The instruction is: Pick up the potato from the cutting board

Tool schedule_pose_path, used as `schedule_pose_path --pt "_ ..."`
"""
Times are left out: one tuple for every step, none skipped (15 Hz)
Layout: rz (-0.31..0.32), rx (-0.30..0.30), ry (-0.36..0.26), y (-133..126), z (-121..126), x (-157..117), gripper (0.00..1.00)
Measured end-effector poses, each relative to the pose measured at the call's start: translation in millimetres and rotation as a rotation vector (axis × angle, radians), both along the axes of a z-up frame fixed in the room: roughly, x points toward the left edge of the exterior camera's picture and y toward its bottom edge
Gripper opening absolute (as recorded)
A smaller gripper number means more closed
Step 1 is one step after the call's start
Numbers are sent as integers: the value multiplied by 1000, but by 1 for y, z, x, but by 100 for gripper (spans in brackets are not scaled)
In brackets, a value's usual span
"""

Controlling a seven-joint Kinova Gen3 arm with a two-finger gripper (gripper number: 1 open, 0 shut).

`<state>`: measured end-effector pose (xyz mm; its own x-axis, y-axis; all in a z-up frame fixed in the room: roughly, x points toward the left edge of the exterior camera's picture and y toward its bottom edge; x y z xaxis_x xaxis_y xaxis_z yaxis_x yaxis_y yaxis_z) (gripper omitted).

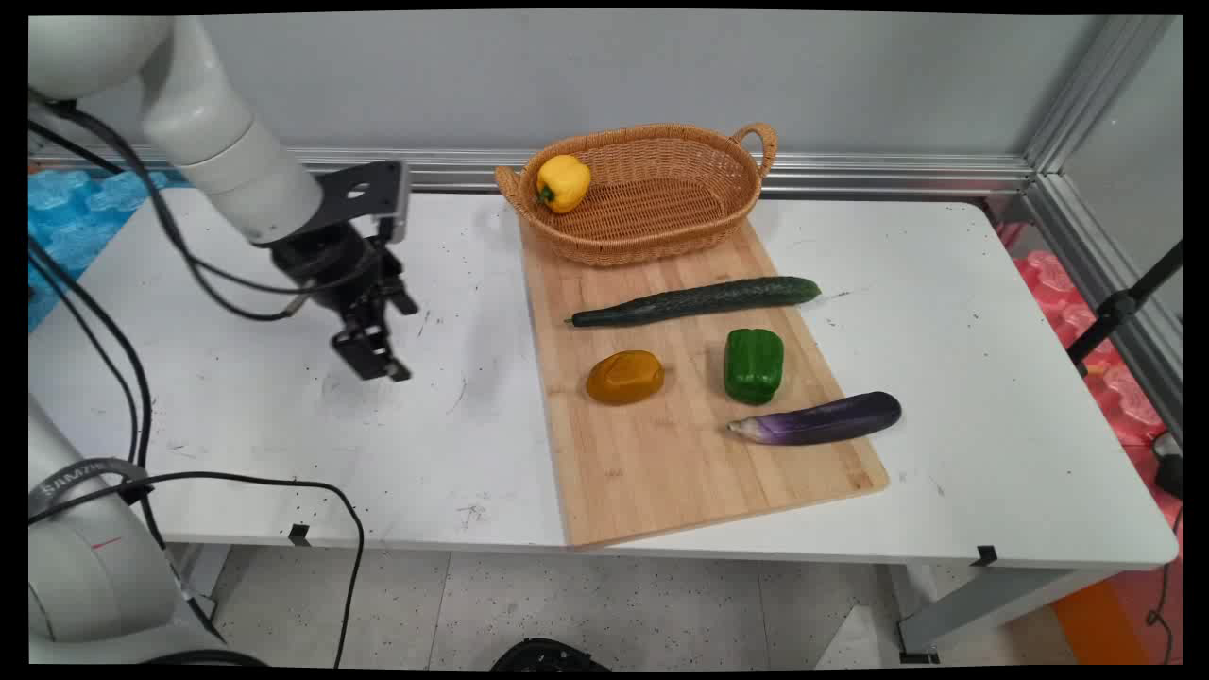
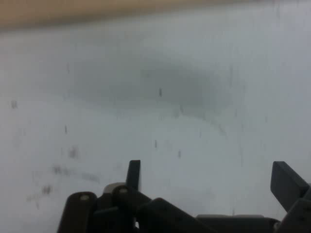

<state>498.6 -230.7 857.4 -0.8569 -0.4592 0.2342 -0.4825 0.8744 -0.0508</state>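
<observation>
Claw point(image 1: 373, 356): fingers spread, nothing between them, hovering low over bare white surface point(image 1: 283, 416), well left of the cutting board point(image 1: 661, 453).

Board contents, left to right: orange-brown lump point(image 1: 624, 377) (kind unclear), cucumber point(image 1: 694, 301), green pepper point(image 1: 754, 365), eggplant point(image 1: 818, 419) with its dark end overhanging the board's right edge.

Risk, judged: the round-sided eggplant could roll off if the board were jolted; black cables point(image 1: 142, 378) hanging from the arm could drag across the surface.

Wicker basket point(image 1: 661, 236): sits on the board's far end; holds one yellow pepper point(image 1: 563, 182) against its left wall.
</observation>
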Motion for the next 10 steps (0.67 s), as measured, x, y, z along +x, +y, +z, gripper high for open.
schedule_pose_path --pt "-1 -9 14 -4 2 -8 100" --pt "-5 -21 29 -9 4 -18 100" --pt "-9 -32 41 -14 6 -27 100" --pt "-12 -40 47 -17 7 -34 100" --pt "-17 -53 58 -22 9 -44 100" --pt "-23 -68 69 -26 11 -56 100" --pt "-28 -83 81 -31 13 -67 100" --pt "-31 -94 90 -34 13 -77 100" --pt "-33 -101 96 -36 14 -83 100" --pt "-35 -114 106 -38 14 -94 100"
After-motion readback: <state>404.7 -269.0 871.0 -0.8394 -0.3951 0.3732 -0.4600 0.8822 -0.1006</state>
